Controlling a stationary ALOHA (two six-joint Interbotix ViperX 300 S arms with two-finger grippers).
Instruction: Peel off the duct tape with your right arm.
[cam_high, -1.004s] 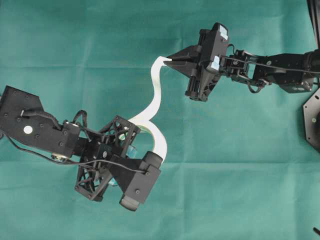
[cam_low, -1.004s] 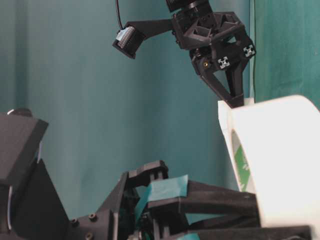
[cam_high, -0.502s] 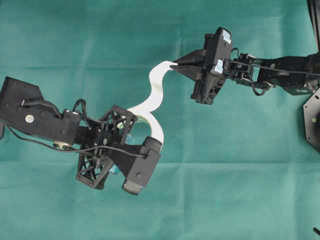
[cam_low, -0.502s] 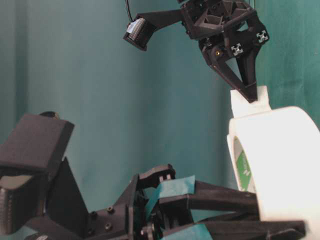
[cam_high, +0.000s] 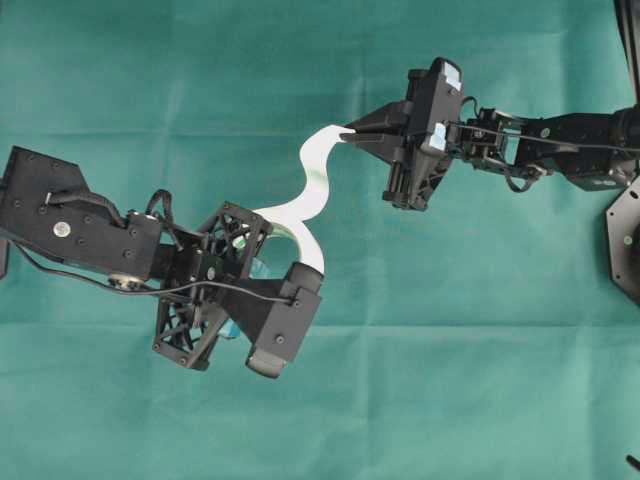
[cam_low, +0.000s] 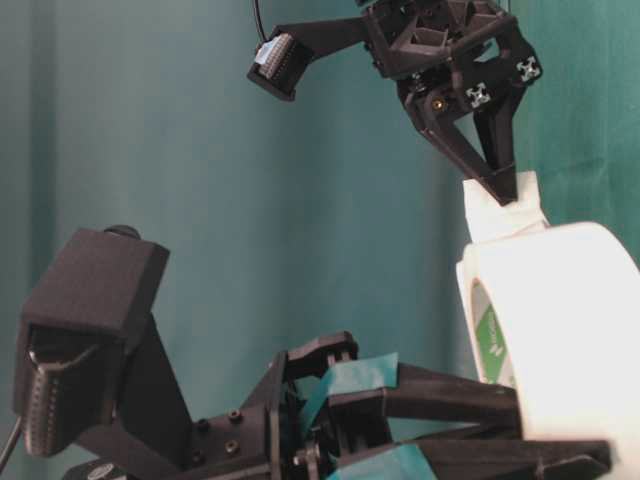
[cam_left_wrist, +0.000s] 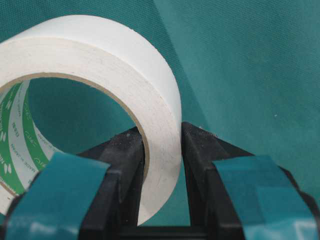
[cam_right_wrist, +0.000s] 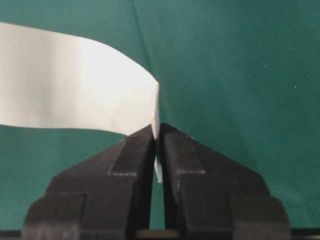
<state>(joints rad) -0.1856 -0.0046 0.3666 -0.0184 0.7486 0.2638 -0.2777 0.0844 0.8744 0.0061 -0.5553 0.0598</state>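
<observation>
The white duct tape roll (cam_left_wrist: 100, 60) with a green-printed core is clamped by its wall between the teal-taped fingers of my left gripper (cam_left_wrist: 162, 132). In the overhead view the roll (cam_high: 300, 240) is partly hidden under the left gripper (cam_high: 270, 255). A loose white strip (cam_high: 315, 170) curves from the roll up to my right gripper (cam_high: 345, 135), which is shut on the strip's end. The right wrist view shows the strip (cam_right_wrist: 75, 90) pinched between the pointed black tips of the gripper (cam_right_wrist: 156, 131). At table level the right gripper (cam_low: 505, 190) hangs above the roll (cam_low: 560, 330).
Green cloth (cam_high: 480, 340) covers the table. A black base plate (cam_high: 625, 240) sits at the right edge. The left arm's camera housing (cam_high: 275, 335) juts out below the roll.
My right gripper has lowered a little and shifted slightly right with the strip end. My left arm has moved the roll a little toward the far side.
</observation>
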